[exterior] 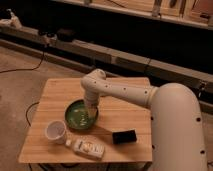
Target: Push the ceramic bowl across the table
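The green ceramic bowl [80,115] sits near the middle of the small wooden table [60,92], toward its front. My white arm reaches in from the right and bends down over the bowl. My gripper [91,111] points down at the bowl's right inner side, at or just inside the rim. The arm's wrist hides part of the bowl's right edge.
A small white cup [55,131] stands at the front left of the bowl. A white bottle [87,147] lies on its side at the front edge. A black rectangular object [124,136] lies at the front right. Shelving and cables run behind the table.
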`<act>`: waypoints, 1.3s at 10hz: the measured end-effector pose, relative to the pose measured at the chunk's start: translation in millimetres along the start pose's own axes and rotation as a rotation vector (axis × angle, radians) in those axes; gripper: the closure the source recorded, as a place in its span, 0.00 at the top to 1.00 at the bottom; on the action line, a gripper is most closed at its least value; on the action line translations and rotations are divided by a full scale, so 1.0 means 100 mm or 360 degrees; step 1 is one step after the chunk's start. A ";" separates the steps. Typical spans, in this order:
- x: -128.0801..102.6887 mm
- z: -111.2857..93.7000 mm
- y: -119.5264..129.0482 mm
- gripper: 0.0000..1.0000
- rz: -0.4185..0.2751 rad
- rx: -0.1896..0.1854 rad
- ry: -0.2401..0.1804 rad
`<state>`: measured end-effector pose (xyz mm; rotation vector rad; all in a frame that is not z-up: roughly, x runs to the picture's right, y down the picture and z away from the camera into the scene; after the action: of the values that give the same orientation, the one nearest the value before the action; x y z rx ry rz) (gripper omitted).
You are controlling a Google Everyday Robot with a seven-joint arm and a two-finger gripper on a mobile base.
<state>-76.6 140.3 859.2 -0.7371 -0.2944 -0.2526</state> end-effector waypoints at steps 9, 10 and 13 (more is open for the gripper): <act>1.15 -0.06 0.14 0.45 0.0344 -0.0064 0.0192; 1.25 -0.13 0.16 0.45 0.0373 -0.0051 0.0214; 1.62 -0.33 0.32 0.45 0.0438 -0.0032 0.0333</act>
<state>89.6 120.4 872.6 -0.7554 0.0097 -0.0705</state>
